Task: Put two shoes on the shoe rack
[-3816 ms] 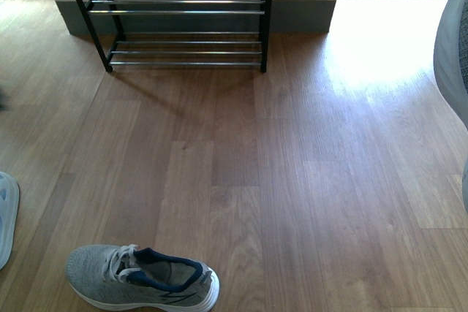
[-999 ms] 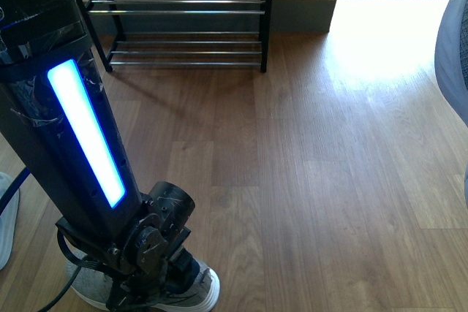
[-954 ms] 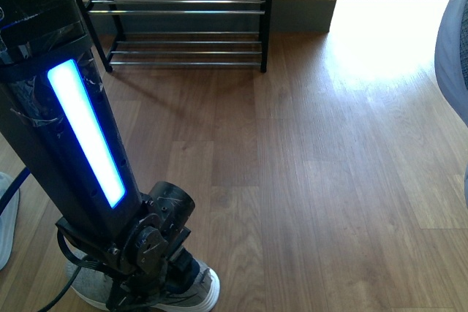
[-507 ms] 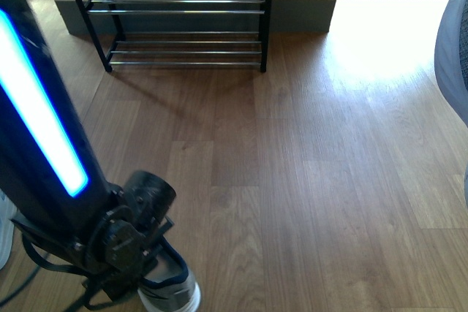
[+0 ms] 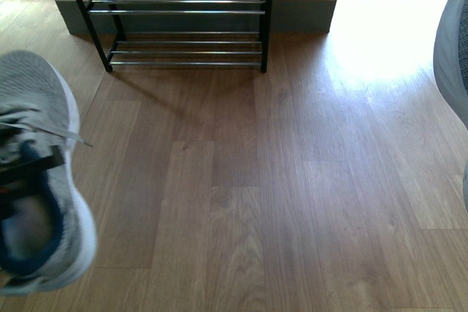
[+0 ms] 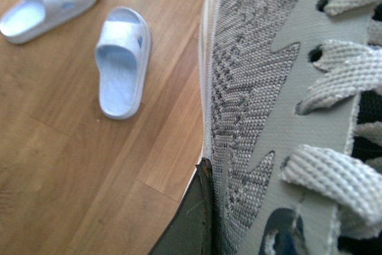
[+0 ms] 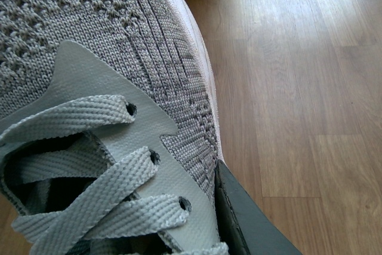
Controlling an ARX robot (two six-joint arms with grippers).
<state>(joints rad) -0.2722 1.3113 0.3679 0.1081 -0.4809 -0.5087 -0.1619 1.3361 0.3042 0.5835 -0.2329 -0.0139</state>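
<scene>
Tightly, the left gripper's (image 5: 28, 169) one visible dark finger (image 6: 194, 222) presses the white-edged side of a grey sneaker (image 5: 44, 107), just beside its laces. The opposite finger is hidden by the shoe. The front view shows a black part of that gripper at the navy-lined opening and the sneaker hanging clear of the wooden floor (image 5: 292, 180) at the left edge, toe toward the far wall, so the grasp is closed on it. The right gripper (image 7: 230, 207) looks the same: one dark finger (image 7: 250, 225) lies flat against the knit side of a second grey sneaker (image 7: 107, 46), its partner hidden, apparently clamped likewise. Two pale-blue slides (image 6: 122, 61) lie near each other on the floor, apart from the sneaker. The shoe rack (image 5: 183, 12) stands against the wall, well apart from the held sneaker.
</scene>
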